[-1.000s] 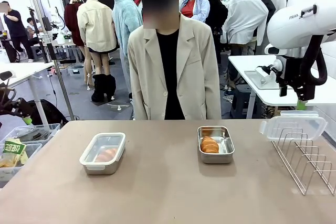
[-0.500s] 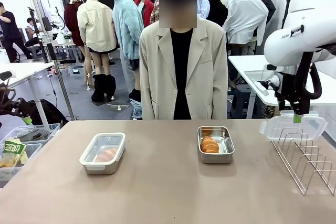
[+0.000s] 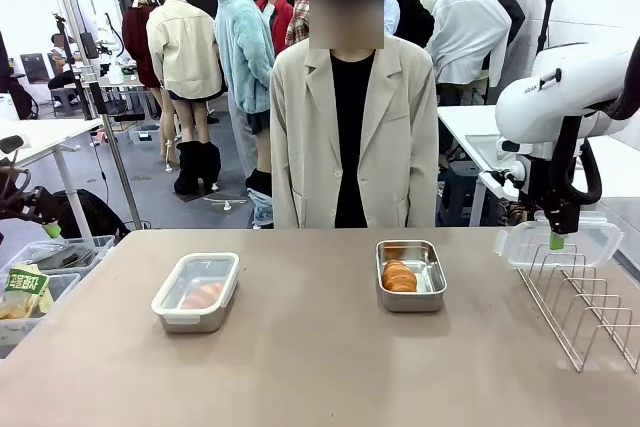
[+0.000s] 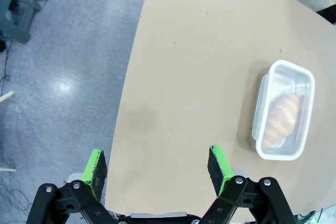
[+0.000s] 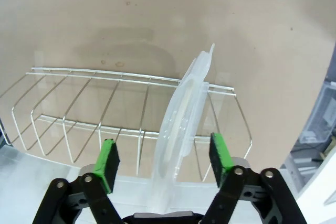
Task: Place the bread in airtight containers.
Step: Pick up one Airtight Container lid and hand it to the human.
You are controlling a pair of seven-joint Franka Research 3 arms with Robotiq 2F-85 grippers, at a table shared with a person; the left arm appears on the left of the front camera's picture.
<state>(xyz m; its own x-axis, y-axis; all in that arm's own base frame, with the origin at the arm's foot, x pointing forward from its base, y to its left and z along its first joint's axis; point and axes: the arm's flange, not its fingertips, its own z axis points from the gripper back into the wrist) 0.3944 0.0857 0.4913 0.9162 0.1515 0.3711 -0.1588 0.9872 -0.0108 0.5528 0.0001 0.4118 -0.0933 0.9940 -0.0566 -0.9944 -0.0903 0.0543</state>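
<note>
One bread (image 3: 399, 276) lies in an open steel airtight container (image 3: 411, 275) right of the table's middle. To the left a second container (image 3: 195, 292) has its clear lid on, with another bread (image 3: 203, 295) inside. In the left wrist view that lidded container (image 4: 283, 109) lies to the right of my open left gripper (image 4: 157, 163), which hangs over the table's edge. A clear lid (image 3: 556, 242) stands on edge in the wire rack (image 3: 590, 307). My right gripper (image 3: 557, 239) hangs just over it. In the right wrist view the lid (image 5: 181, 124) stands between the open fingers (image 5: 108, 158), touching neither.
A person in a beige jacket (image 3: 350, 137) stands at the table's far side, hands out of view. The wire rack (image 5: 79, 108) takes up the table's right end. Bare tabletop (image 3: 300, 367) lies in front of both containers. Bins (image 3: 40, 277) sit beyond the left edge.
My right arm has come down, bringing its gripper from above the rack to the standing lid. The person has stepped a little to the right. The containers have not moved.
</note>
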